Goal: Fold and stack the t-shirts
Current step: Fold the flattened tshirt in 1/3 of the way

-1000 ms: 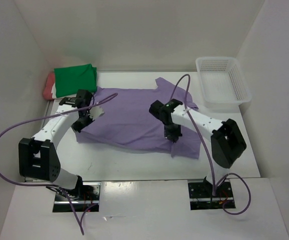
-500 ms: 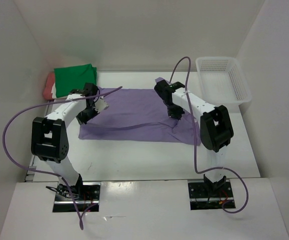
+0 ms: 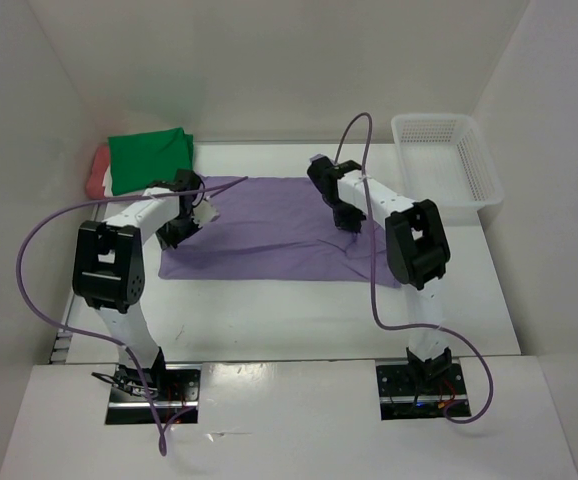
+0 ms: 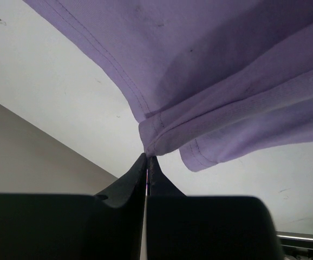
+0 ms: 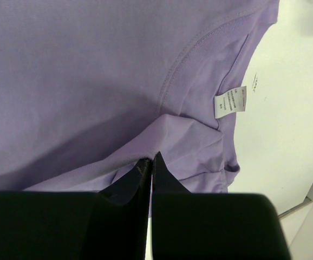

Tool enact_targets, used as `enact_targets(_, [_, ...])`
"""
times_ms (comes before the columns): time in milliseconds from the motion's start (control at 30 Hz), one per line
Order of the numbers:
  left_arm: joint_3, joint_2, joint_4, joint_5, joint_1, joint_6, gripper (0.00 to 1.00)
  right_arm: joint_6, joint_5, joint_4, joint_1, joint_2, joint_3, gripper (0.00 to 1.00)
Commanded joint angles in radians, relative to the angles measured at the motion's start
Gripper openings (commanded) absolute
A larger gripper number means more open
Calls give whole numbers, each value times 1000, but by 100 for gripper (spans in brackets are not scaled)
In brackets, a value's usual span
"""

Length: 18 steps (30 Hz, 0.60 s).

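Note:
The lavender t-shirt [image 3: 269,235] lies spread across the middle of the table, its near half doubled over toward the back. My left gripper [image 3: 176,232] is at its left end, shut on a bunched hem of the lavender t-shirt [image 4: 210,97] at the fingertips [image 4: 147,157]. My right gripper [image 3: 347,220] is over the right part, shut on a fold of the lavender t-shirt [image 5: 91,81] near the collar and its white label [image 5: 229,102]. A folded green t-shirt [image 3: 149,155] lies on a salmon-red one [image 3: 97,172] at the back left.
A white mesh basket [image 3: 447,190] stands at the back right. White walls close in the table on the left, back and right. Purple cables loop above both arms.
Both grippers have carried the shirt's near edge away toward the back, folding it over. The shirt now shows as a narrower band, and both arms are stretched further out.

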Motion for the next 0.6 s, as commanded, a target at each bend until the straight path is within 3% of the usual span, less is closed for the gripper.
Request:
enact_targets(0, [40, 21, 13, -19, 6, 3, 0, -10, 60, 25, -10, -2, 62, 0])
enact_targets(500, [49, 105, 42, -28, 6, -6, 2, -62, 22, 16, -20, 122, 231, 0])
enact_targets(567, [49, 105, 51, -38, 15, -6, 5, -62, 13, 26, -20, 132, 231, 11])
